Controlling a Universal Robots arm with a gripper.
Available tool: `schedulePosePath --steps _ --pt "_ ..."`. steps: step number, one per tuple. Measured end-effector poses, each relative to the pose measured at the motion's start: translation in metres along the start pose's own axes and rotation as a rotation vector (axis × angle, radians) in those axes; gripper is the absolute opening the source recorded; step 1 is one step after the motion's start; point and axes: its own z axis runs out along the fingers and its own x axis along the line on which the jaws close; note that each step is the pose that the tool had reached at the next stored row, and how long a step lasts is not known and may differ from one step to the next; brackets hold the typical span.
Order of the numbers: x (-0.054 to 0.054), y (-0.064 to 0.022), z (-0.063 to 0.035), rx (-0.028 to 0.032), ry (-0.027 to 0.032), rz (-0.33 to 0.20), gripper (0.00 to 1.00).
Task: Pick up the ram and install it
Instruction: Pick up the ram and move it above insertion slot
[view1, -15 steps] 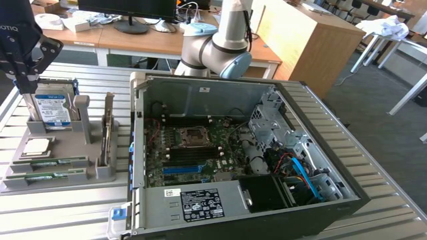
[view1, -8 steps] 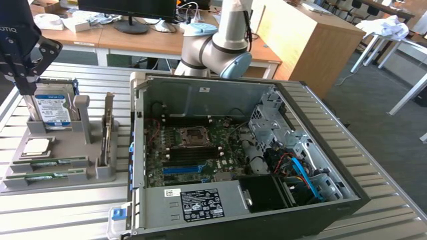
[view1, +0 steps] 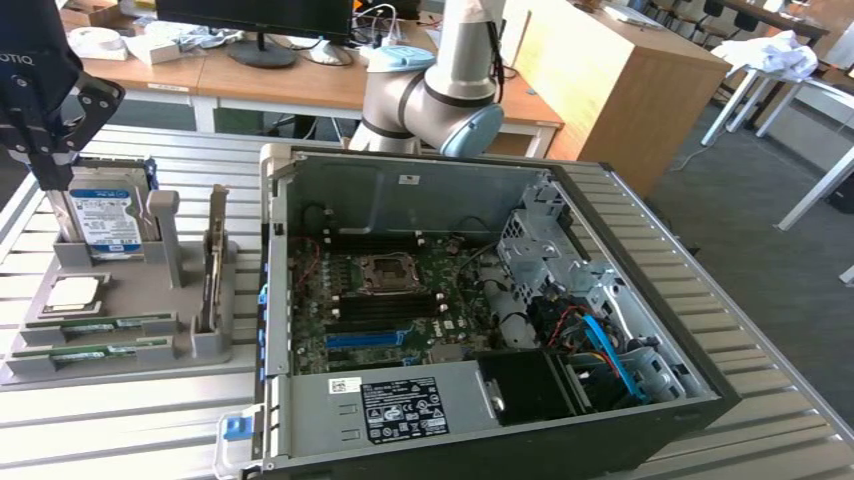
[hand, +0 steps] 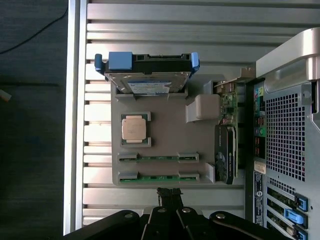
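Jaws pressed together, empty, near ram (hand: 157, 177) in holder (hand: 165, 135); lowered w/o opening they'd prob hit & crack it.

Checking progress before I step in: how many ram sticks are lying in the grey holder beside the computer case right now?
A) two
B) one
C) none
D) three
A: two ram sticks lie side by side in their slots on the grey holder, while the shut tool hangs above it, holding nothing.
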Motion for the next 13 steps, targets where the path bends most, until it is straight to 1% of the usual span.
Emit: schedulePosePath --steps 7,10,13 --pt "0.0 0.0 0.0 0.0 0.0006 -0.008 0.1" --pt "0.0001 0.0 0.0 -0.0001 0.0024 -0.035 0.1" --pt "0.0 0.0 0.0 -0.0003 0.0048 -0.077 0.1"
